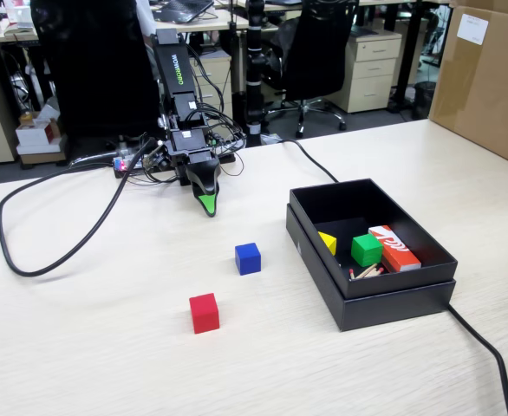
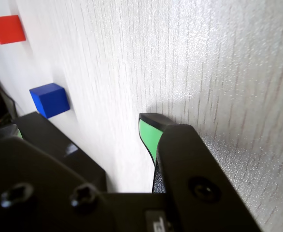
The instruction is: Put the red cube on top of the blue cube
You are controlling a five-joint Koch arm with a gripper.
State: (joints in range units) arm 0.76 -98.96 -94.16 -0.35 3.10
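The red cube [image 1: 204, 313] [image 2: 6, 29] sits on the pale wooden table, nearest the front in the fixed view. Up and to its right, a short gap away, rests the blue cube [image 1: 248, 258] [image 2: 49, 99]. My gripper [image 1: 206, 205] [image 2: 83, 124] hangs tip-down just above the table behind both cubes, clear of them. In the wrist view its green-padded fingers [image 2: 148, 135] stand apart with bare table between them, so it is open and holds nothing. The second finger is mostly hidden behind black gripper parts.
An open black box [image 1: 384, 299] sits right of the cubes, holding a green cube [image 1: 366, 250], a yellow piece [image 1: 327, 242] and a red-and-white box [image 1: 394, 248]. A black cable [image 1: 29, 260] loops on the left; another [image 1: 488, 351] runs from the box. Cardboard [image 1: 488, 78] stands far right.
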